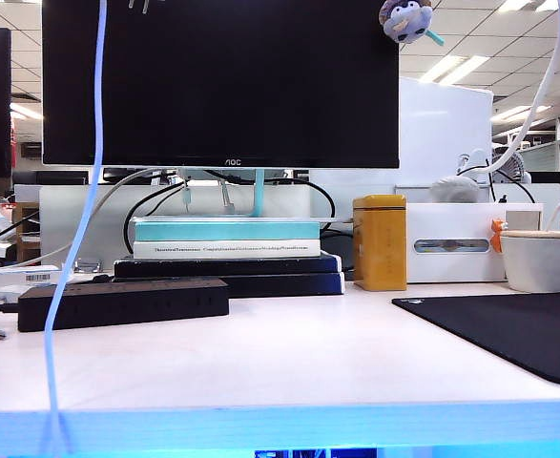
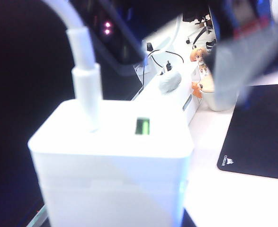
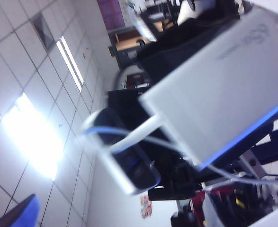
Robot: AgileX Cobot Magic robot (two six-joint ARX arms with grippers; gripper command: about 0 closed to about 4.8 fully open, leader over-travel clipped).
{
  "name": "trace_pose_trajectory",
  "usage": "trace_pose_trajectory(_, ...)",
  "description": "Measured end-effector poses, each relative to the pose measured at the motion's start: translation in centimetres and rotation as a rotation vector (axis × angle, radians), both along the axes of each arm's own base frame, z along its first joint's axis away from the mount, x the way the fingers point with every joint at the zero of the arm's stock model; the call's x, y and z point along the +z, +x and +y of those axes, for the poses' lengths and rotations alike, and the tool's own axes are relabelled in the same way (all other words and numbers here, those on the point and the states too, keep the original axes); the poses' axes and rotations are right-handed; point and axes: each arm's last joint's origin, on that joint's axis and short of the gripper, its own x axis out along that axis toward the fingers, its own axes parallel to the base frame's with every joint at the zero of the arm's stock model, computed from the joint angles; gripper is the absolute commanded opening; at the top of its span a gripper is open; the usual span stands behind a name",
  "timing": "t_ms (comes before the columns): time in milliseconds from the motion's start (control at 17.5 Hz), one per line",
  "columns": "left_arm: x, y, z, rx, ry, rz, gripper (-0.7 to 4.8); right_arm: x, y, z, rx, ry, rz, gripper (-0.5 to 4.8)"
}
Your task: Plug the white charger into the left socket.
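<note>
We see the white charger (image 2: 112, 161) filling the left wrist view, cable (image 2: 84, 71) plugged in, so the left pincer seems to pinch it; its fingers are hidden. Right pincer: spread per its reading, not clearly visible. Power strip (image 1: 122, 303) sits on the desk (image 1: 289, 363), lower left of the exterior frame.

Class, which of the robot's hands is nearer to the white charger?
Left. The white charger fills the left wrist view, held at the left hand. The right hand's camera faces ceiling lights; its distance is unclear.
</note>
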Motion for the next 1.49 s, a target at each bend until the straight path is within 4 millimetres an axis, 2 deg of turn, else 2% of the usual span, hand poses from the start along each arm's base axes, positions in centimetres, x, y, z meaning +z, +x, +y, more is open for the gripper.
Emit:
trace_pose_trajectory(114,-0.4,0.4,-0.1,-0.002,0.001,0.018,0.17,0.4,0.4,-1.4,-0.037,0.007,-0.020,4.79)
trace_pose_trajectory(171,-0.6,0.6,-0.2,-0.001,-0.006,0.041,0.17,0.5,0.7,-2.0,-0.064,0.009,-0.030,4.07)
trace_pose_trajectory(229,-1.1,1.0,-0.3,-0.017,-0.019,0.079,0.17,0.5,1.2,-2.8,-0.140,0.015,-0.062,3.11)
trace_pose_trajectory(286,-1.5,1.3,-0.5,-0.051,-0.030,0.109,0.17,0.5,1.6,-3.3,-0.190,0.016,-0.091,2.51)
trace_pose_trajectory(457,-2.8,2.3,-1.0,-0.105,-0.046,0.192,0.17,0.5,2.0,-3.7,-0.291,0.023,-0.208,-0.08)
trace_pose_trajectory(743,-5.7,4.4,-1.3,-0.226,-0.055,0.321,0.17,0.5,2.4,-3.7,-0.420,0.018,-0.545,-0.02)
trace_pose_trajectory(914,-7.5,6.0,-0.1,-0.238,-0.072,0.385,0.17,0.5,2.5,-3.7,-0.454,0.005,-0.687,-0.01)
trace_pose_trajectory(1200,-10.9,9.1,2.4,-0.258,-0.158,0.476,0.17,0.1,2.5,-3.7,-0.438,-0.022,-0.864,-0.01)
trace_pose_trajectory(1485,-14.3,11.7,2.1,-0.296,-0.242,0.532,0.17,-0.8,2.5,-3.7,-0.424,-0.088,-0.923,-0.01)
